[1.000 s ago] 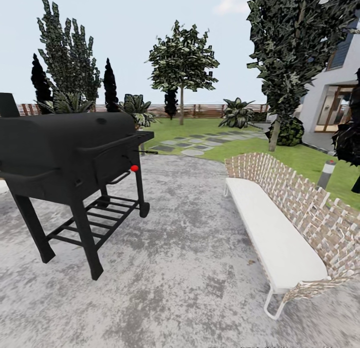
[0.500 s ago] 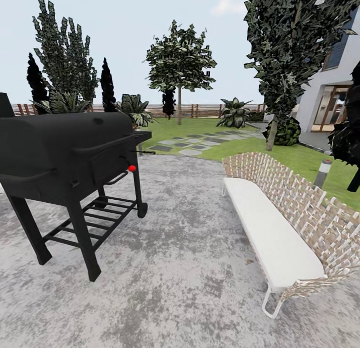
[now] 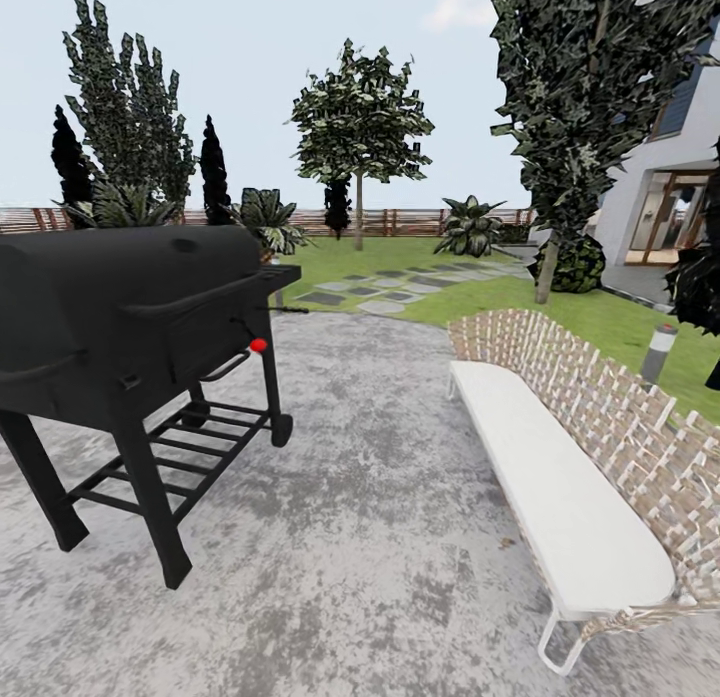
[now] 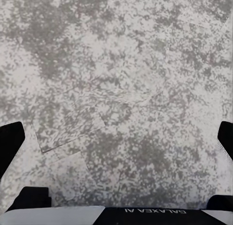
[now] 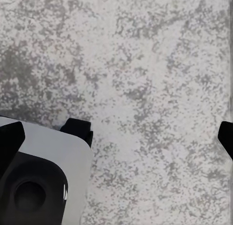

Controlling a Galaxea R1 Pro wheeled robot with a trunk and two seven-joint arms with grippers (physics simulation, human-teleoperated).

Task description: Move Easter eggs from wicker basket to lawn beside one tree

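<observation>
The Easter eggs and the wicker basket are out of view. Beyond the grey patio, the lawn (image 3: 598, 320) stretches back to the garden fence (image 3: 410, 220). A tree (image 3: 360, 127) with a thin pale trunk stands far off on the grass, and a second leafy tree (image 3: 580, 87) rises at the right. My left gripper (image 4: 116, 137) hangs open over bare patio stone with nothing between its fingers. My right gripper (image 5: 118, 136) is likewise open over the stone, next to a grey-and-black part of the robot (image 5: 39, 181).
A black barbecue grill (image 3: 140, 317) stands close on the left. A woven bench with a white cushion (image 3: 560, 467) runs along the right. Grey patio (image 3: 380, 517) lies between them, leading to stepping slabs (image 3: 385, 287). A bollard light (image 3: 657, 352) and a house (image 3: 670, 197) are at the right.
The whole head view has shifted: the grill now sits lower and further left, and the bench lower and further right, as the camera has moved.
</observation>
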